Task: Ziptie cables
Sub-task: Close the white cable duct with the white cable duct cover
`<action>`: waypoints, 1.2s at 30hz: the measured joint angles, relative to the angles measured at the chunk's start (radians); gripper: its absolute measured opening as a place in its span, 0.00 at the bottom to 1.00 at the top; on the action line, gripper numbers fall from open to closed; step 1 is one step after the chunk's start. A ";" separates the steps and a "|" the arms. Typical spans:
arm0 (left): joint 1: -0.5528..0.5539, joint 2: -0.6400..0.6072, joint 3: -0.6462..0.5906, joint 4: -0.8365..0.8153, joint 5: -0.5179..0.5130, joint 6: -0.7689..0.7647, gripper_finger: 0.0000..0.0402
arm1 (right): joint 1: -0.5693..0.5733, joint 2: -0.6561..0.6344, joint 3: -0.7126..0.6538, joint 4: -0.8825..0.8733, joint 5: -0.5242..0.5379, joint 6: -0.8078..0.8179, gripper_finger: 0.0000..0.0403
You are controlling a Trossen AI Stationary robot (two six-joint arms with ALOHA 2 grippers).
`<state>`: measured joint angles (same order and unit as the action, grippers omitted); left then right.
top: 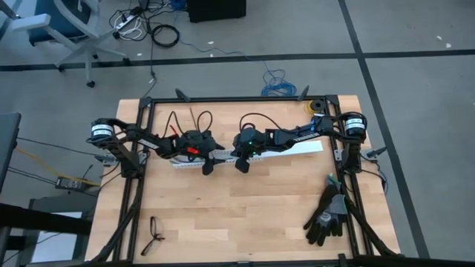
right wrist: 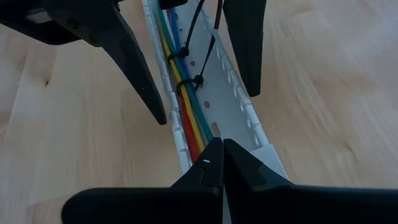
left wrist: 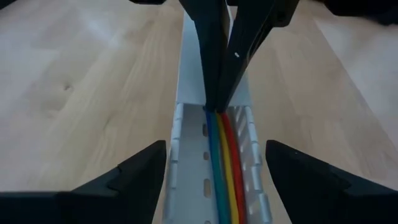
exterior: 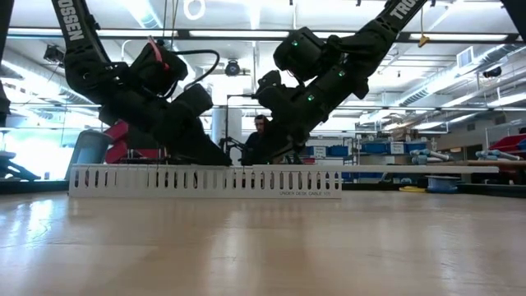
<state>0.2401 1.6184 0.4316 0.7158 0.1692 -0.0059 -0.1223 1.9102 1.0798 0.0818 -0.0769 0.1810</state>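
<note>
The cables (right wrist: pixel 186 109) lie side by side along the floor of a white slotted channel (left wrist: pixel 186 162), which keeps them straight and together for tying. Two black zip ties (right wrist: pixel 198 81) are already cinched round them, tails sticking up.

The right gripper (right wrist: pixel 222 144) has its fingers shut together and held above the cables in the channel. The left gripper (left wrist: pixel 216 162) straddles the channel with its fingers spread wide, one on each side, holding nothing; it looks to have let go or to be lining up.

The channel sits toward the far side of a pale wooden worktop (top: pixel 245 215). A pair of black gloves (top: pixel 326 215) and glasses (top: pixel 154 236) lie near the front. Beyond is a workshop, with a person (exterior: pixel 261 136) behind the arms.
</note>
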 joint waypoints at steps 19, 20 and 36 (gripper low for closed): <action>-0.027 0.163 0.075 0.046 0.014 -0.026 0.71 | -0.005 0.001 -0.001 -0.001 -0.018 -0.004 0.00; -0.027 0.163 0.075 0.046 0.014 -0.025 0.71 | -0.005 0.001 -0.001 -0.001 -0.021 -0.004 0.00; -0.028 0.163 0.075 0.047 0.016 -0.025 0.58 | -0.005 -0.058 -0.006 -0.019 -0.011 -0.033 0.00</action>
<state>0.2119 1.7809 0.5068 0.7624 0.1854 -0.0309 -0.1272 1.8518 1.0737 0.0624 -0.0882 0.1477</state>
